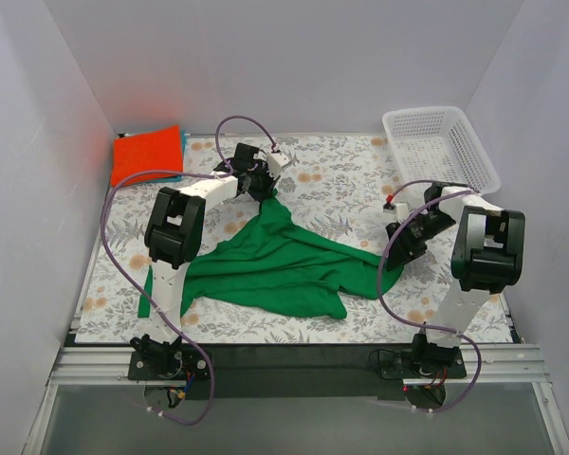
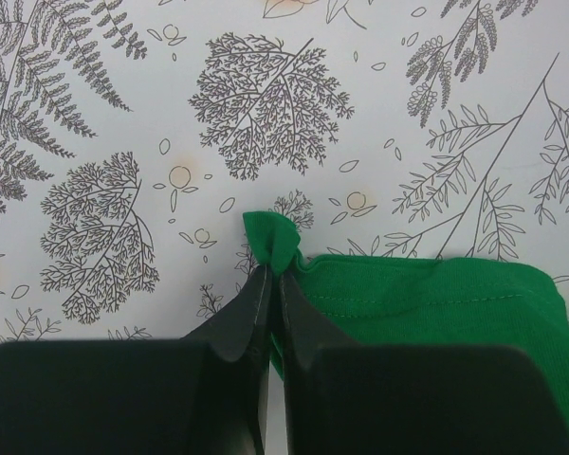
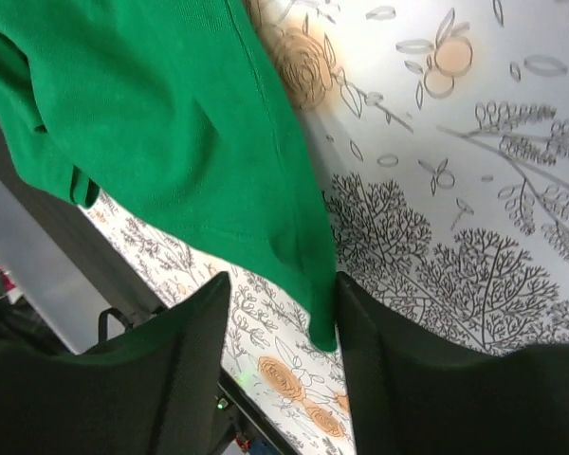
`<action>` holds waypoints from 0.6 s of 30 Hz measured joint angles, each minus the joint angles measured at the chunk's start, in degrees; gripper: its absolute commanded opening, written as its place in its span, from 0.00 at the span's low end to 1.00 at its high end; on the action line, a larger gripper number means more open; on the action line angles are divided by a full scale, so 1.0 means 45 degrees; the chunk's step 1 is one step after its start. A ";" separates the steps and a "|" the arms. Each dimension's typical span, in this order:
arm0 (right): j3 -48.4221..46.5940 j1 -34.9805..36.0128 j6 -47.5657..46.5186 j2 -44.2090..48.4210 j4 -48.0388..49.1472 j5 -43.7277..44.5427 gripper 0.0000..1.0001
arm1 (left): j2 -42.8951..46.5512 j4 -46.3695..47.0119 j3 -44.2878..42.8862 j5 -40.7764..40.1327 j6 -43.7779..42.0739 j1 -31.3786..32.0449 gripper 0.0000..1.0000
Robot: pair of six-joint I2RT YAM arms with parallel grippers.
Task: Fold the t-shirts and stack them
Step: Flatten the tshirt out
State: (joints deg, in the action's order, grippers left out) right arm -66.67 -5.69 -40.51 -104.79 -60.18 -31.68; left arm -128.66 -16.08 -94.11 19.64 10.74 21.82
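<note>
The green shirt (image 1: 284, 265) is lying crumpled across the middle of the table (image 1: 341, 180). It is stretching from beside the left arm's base to the right gripper (image 1: 398, 245) and rising to a peak toward the far side. The left gripper (image 1: 266, 187) is pinching that peak. In the left wrist view its fingers (image 2: 251, 313) are pressing together on a small green tuft, and the hem is running off to the right, out of frame.

The right gripper is standing at the shirt's right tip. In the right wrist view its fingers (image 3: 171, 360) are spreading apart. A narrow end of cloth is hanging between them and touching the right-hand one, but it is not clamped.

Bare printed tabletop is showing past the left gripper up to the far wall (image 1: 266, 57), and also between the shirt and the white basket (image 1: 441, 147) in the far right corner. The shirt's near hem is lying close to the table's near edge.

The orange-red shirt (image 1: 147, 156) is sitting folded in the far left corner, well apart from the green one. Only a thin sliver of a blue shirt (image 1: 183, 142) is peeking out beside it.

The left arm is covering part of the green shirt's left side. From above, neither gripper's fingertips are reading clearly; only the wrist views are settling that. The folded shirts and the basket are appearing only in the top view.
</note>
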 measured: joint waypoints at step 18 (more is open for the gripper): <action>0.0131 -0.0481 -0.0374 -0.0889 -0.0185 -0.0559 0.01 | 0.0000 -0.0559 -0.0204 0.0340 0.0937 -0.0398 0.00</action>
State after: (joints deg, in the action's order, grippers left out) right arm -66.08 -7.86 -42.19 -108.79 -61.01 -34.20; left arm -128.66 -18.59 -95.02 21.17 14.96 20.03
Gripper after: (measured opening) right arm 0.031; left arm 0.025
